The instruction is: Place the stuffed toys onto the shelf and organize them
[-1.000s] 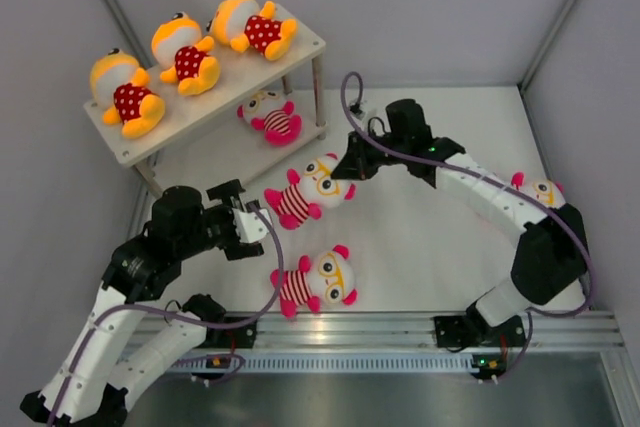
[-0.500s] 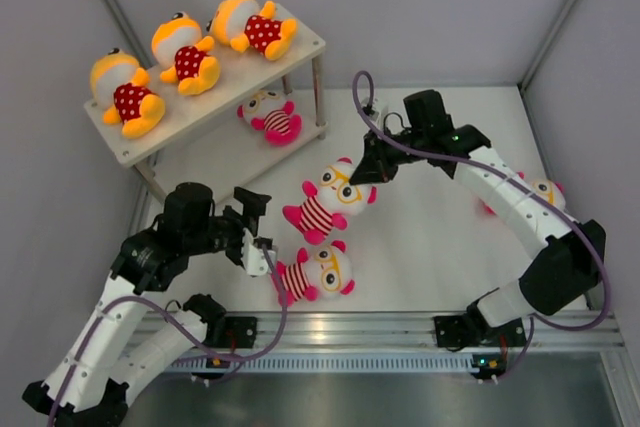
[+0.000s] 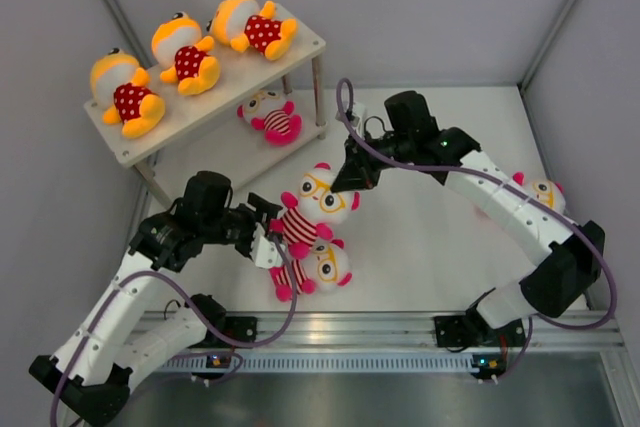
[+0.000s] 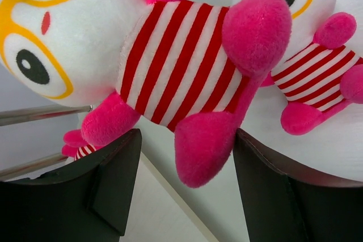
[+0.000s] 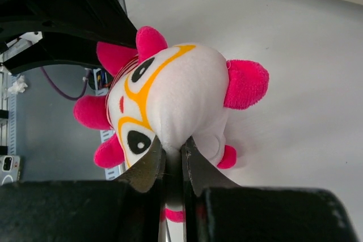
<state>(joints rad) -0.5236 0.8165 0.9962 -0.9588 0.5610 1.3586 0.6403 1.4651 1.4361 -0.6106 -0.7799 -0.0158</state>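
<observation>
Upper left of the overhead view: low two-tier cream-white shelf (image 3: 310, 45) on thin legs. The top board carries three orange-yellow plush dolls in red white-dotted shirts, set in a row: left orange doll (image 3: 122, 92), middle orange doll (image 3: 185, 52), right orange doll (image 3: 250, 27). On the lower board lies one white-faced plush doll with glasses, pink limbs and a red-striped shirt, the shelved striped doll (image 3: 272, 117), toward the right end.

Centre of frame: a second doll of the same kind, the lifted striped doll (image 3: 312, 199), is held off the white table (image 3: 430, 237). The right gripper (image 3: 345, 179) is clenched on its head. In the right wrist view the dark fingers (image 5: 148, 168) pinch nearly together on a fold of white plush at the head's edge.

The left gripper (image 3: 268, 232) sits at the lower left of the lifted striped doll, jaws spread. In the left wrist view its fingers (image 4: 113, 179) stand on either side of the doll's pink legs. Whether they press the plush, cannot tell.

Below it in frame: the table striped doll (image 3: 318, 267), lying on the table, partly overlapped.

Right side of frame: the far striped doll (image 3: 543, 190), partly hidden behind the right arm.
</observation>
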